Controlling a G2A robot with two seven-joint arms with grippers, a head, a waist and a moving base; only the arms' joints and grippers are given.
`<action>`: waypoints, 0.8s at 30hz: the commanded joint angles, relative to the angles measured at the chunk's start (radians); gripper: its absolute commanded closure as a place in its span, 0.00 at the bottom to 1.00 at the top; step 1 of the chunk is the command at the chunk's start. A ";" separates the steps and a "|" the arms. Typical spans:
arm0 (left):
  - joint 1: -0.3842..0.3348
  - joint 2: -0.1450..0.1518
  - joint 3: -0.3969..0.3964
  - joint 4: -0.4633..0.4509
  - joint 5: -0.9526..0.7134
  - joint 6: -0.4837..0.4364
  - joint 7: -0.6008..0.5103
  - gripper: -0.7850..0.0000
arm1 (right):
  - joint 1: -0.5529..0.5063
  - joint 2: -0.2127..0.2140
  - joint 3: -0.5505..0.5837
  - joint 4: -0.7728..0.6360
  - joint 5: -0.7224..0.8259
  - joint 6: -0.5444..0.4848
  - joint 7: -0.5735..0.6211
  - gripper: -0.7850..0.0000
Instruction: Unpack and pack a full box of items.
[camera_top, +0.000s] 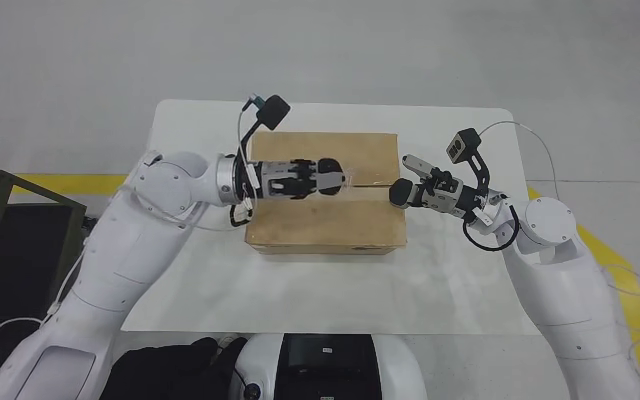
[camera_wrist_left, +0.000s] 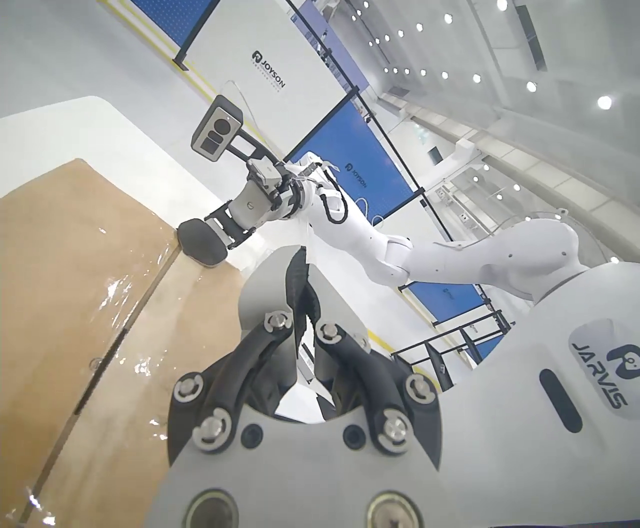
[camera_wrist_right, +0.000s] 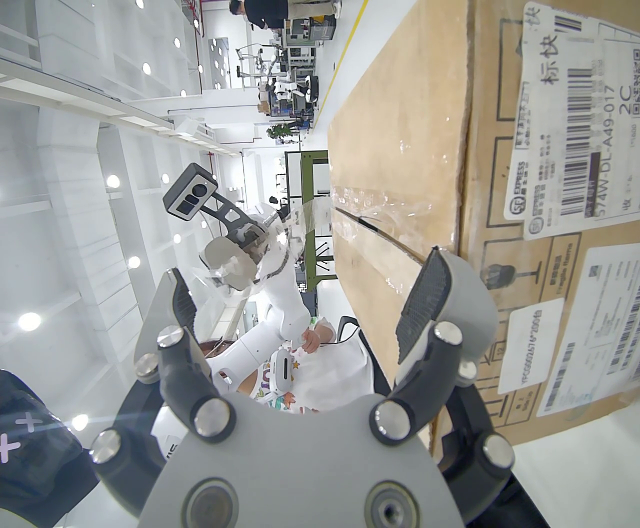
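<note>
The box (camera_top: 325, 222) sits mid-table (camera_top: 450, 290), its seam (camera_wrist_left: 125, 325) running lengthwise. Over the box's middle the left gripper (camera_top: 338, 177) is clenched, apparently on clear tape (camera_wrist_right: 300, 222). The right gripper (camera_top: 398, 191) gapes at the seam's end.

Box (camera_wrist_right: 400, 150), end wall: a large white shipping label (camera_wrist_right: 575, 115) with several barcodes, big characters, a letter-and-number code and a round carrier mark. Below it are black handling symbols (camera_wrist_right: 505, 275) printed on the cardboard, one a glass sign with small lettering. Two more white stickers sit lower: a small sticker (camera_wrist_right: 530, 350) with one code line, a bigger sticker (camera_wrist_right: 605, 320) with fine print and barcodes. In the hall behind, a white panel (camera_wrist_left: 270, 70) and a blue panel (camera_wrist_left: 357, 175) each carry a logo and a word.
</note>
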 joint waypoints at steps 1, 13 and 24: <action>-0.006 -0.005 0.013 0.009 0.004 -0.002 0.005 1.00 | 0.000 0.000 0.000 0.000 0.000 0.000 0.000 0.00; -0.019 -0.015 0.023 0.020 0.063 -0.014 0.025 1.00 | -0.034 0.005 0.041 -0.095 0.008 -0.011 -0.021 0.00; -0.050 -0.033 0.068 0.055 0.075 0.003 0.009 1.00 | -0.102 0.020 0.154 -0.148 -0.003 0.002 -0.065 0.00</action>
